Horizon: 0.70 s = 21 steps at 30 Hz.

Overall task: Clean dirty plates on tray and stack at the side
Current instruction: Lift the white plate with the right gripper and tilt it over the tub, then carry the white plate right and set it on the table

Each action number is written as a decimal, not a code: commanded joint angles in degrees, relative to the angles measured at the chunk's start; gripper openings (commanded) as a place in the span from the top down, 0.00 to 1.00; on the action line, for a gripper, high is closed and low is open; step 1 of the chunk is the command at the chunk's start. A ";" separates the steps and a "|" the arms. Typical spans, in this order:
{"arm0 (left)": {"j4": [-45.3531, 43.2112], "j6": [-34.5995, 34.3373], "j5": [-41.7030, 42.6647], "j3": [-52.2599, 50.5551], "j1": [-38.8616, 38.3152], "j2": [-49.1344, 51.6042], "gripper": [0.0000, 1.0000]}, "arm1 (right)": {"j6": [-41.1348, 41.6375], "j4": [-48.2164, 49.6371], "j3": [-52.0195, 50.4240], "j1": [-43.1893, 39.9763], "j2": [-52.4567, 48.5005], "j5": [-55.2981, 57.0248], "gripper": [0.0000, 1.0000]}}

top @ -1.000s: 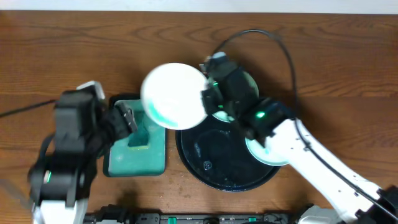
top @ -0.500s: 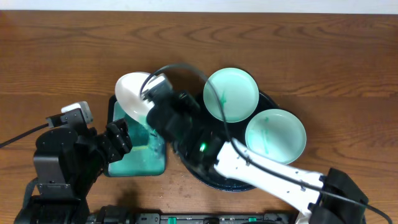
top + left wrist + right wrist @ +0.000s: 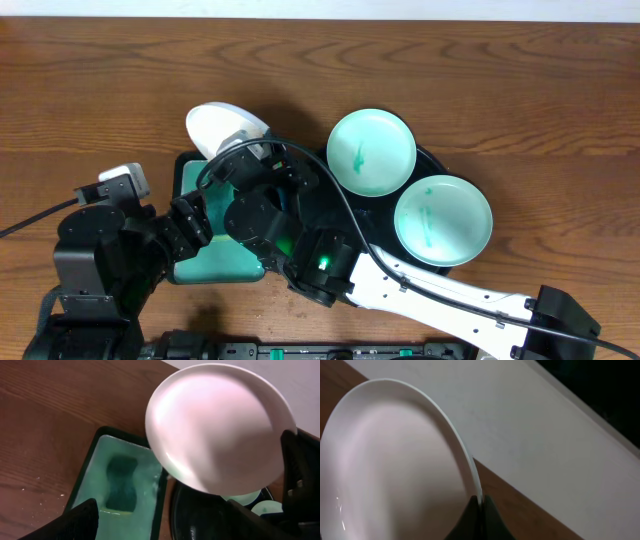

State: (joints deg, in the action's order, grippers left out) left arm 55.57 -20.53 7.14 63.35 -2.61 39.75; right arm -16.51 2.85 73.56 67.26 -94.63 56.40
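My right gripper (image 3: 480, 505) is shut on the rim of a white plate (image 3: 395, 460) and holds it tilted in the air above the far end of the green tray. The plate shows in the overhead view (image 3: 222, 128) and fills the upper right of the left wrist view (image 3: 220, 430). Two pale mint plates with teal smears lie on the round black tray (image 3: 310, 215): one at the back (image 3: 372, 152), one at the right (image 3: 443, 220). My left gripper (image 3: 165, 522) is open and empty, high over the green tray's left side.
A rectangular green tray with a black edge (image 3: 92, 480) lies left of the black tray and holds a dark green sponge (image 3: 122, 485) in wet green liquid. The right arm's black cable (image 3: 330, 190) loops over the black tray. Brown wooden table (image 3: 100, 90) all round.
My right arm has swung left with the white plate, from above the black tray to over the green tray, and tipped it more on edge. The left arm has drawn back towards me.
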 commanded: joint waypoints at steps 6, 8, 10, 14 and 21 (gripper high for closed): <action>0.09 0.57 -0.33 0.96 0.35 -0.04 0.20 | -3.91 2.16 0.92 0.72 1.42 2.14 0.99; 0.07 0.55 -0.33 0.96 0.35 -0.04 0.20 | -3.91 2.10 0.90 0.72 1.42 2.14 0.99; 0.07 0.57 -0.33 0.96 0.35 -0.04 0.20 | -3.61 1.84 0.90 0.70 1.40 2.12 0.99; 0.04 0.55 -0.33 0.96 0.35 -0.04 0.20 | 7.52 -3.82 0.66 -1.77 1.07 0.33 0.99; 0.11 0.55 -0.31 0.96 0.35 -0.04 0.20 | 36.24 -21.31 0.33 -18.10 -2.54 -44.02 0.99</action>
State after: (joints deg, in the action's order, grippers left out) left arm 55.55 -20.56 7.14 63.35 -2.61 39.72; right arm 3.36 -16.10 73.76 56.75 -95.61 41.47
